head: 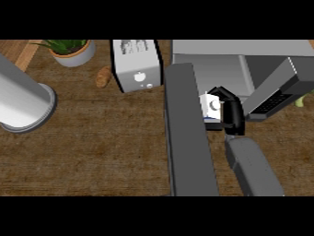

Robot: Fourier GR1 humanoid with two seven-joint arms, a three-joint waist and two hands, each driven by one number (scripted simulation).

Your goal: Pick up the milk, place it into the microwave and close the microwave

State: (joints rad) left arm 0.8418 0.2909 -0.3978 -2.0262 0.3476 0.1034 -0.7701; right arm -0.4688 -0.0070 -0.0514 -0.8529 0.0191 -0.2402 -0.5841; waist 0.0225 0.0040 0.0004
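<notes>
White milk (209,107) pinched in curled black fingers of right hand (230,113), at microwave (254,60) mouth, beside open door (190,138). Step: placing. Next: push carton inside, release, withdraw, swing door shut. Left hand unseen.

Right robot hand (229,110) — fingers curled, forearm extended forward

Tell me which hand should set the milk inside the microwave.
The right hand. It is already curled round the milk at the microwave opening, beside the open door. The left hand shows nowhere in the head view.
</notes>
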